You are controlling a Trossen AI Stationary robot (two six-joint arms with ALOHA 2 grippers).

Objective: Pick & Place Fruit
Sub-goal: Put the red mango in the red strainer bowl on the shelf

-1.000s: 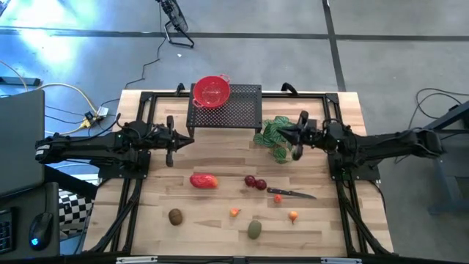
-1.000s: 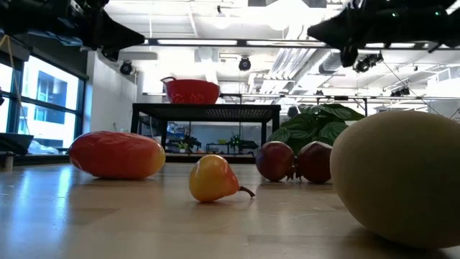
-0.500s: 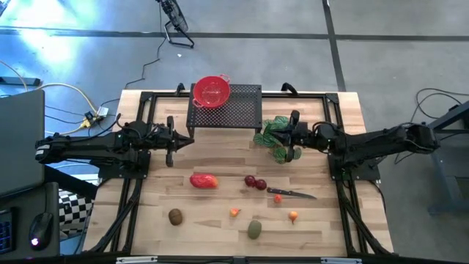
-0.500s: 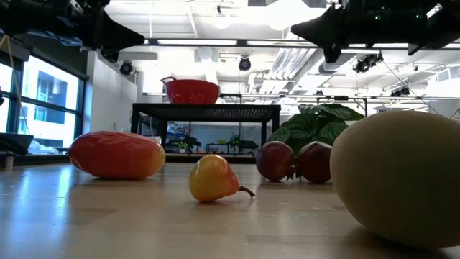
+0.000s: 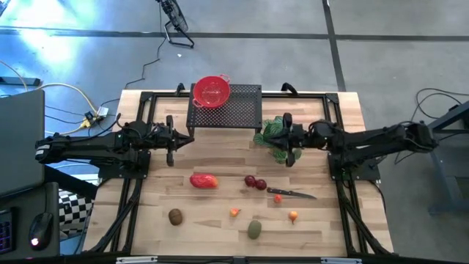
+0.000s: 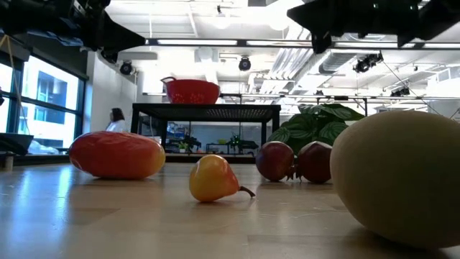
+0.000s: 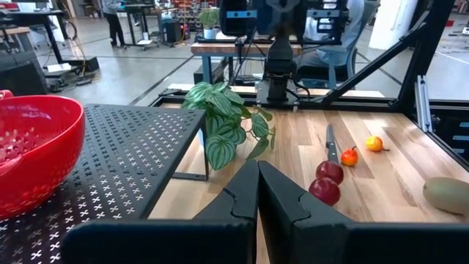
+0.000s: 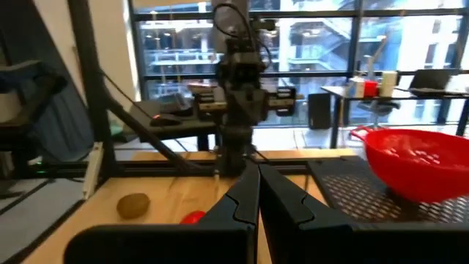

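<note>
The fruit lies loose on the wooden table: a red oblong piece (image 5: 204, 180), two dark-red round ones (image 5: 256, 182), a brown oval (image 5: 175, 216), an olive-green oval (image 5: 254, 229) and three small orange pieces (image 5: 234, 213) (image 5: 293, 216). My left gripper (image 5: 187, 139) hovers shut and level at the table's left, beside the black rack (image 5: 238, 111). My right gripper (image 5: 272, 135) hovers shut and level over the green plant (image 5: 277, 150), pointing toward the left arm. Both pairs of fingers meet with nothing between them in the wrist views (image 7: 256, 187) (image 8: 258, 192). No fruit is near either gripper.
A red colander (image 5: 212, 92) stands on the perforated black rack at the far middle. A black-handled knife (image 5: 292, 193) lies right of the dark-red pieces. The arms' black frames run along both table sides. Bare wood lies between the rack and the fruit.
My right gripper has moved level toward the table's left edge, out over the green plant, rolling a little as it went. It has stayed shut. The fruit has not moved.
</note>
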